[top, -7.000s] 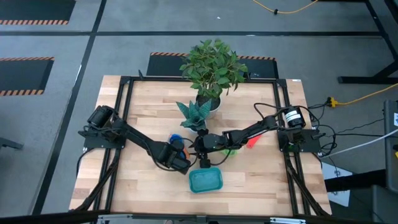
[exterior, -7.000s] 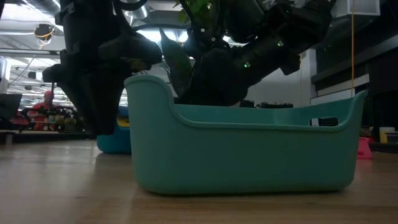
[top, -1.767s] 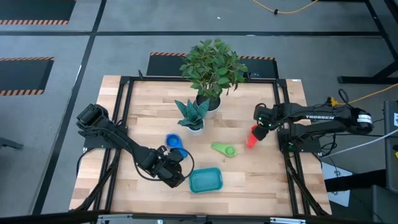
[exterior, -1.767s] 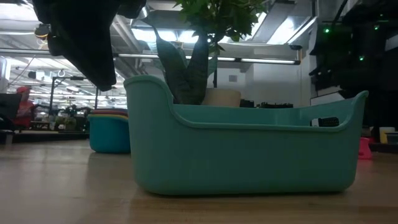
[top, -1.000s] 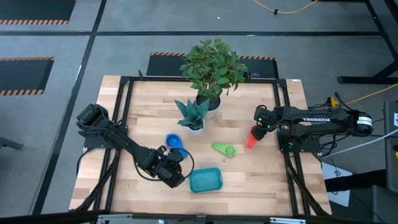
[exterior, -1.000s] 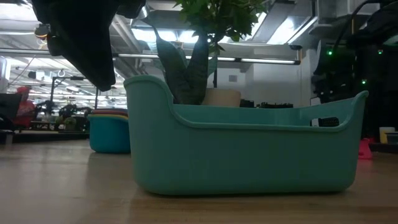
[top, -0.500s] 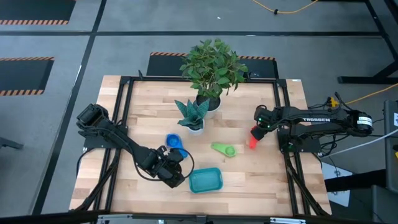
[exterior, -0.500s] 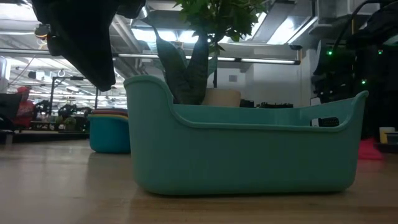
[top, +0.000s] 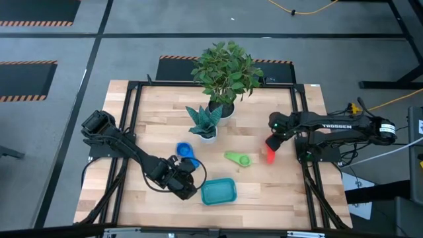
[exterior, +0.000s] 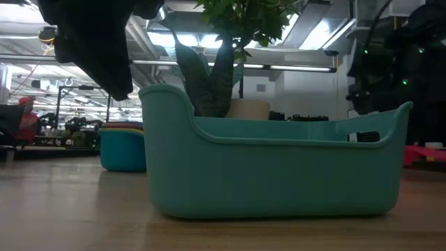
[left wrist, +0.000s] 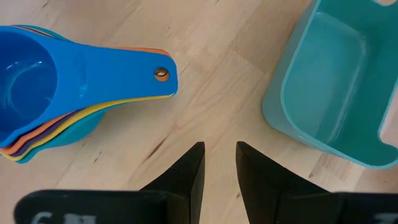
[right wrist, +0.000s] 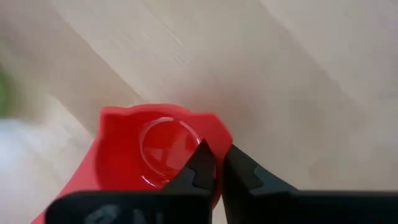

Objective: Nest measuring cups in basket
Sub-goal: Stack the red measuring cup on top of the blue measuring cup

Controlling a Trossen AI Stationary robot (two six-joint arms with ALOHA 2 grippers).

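Right wrist view: my right gripper (right wrist: 216, 163) is clenched on the rim of the small red plastic measuring cup (right wrist: 152, 163), which I judge must next be carried well away to the blue-topped stack of measuring cups.

Changes only: my right end effector (right wrist: 216, 163), wide a second ago, is now gripping the red measuring cup (right wrist: 155, 155) by its rim. That cup (top: 270, 153) is sitting slightly nearer the tabletop's (top: 277, 192) front edge than before, and riding higher in the low view (exterior: 424, 153).
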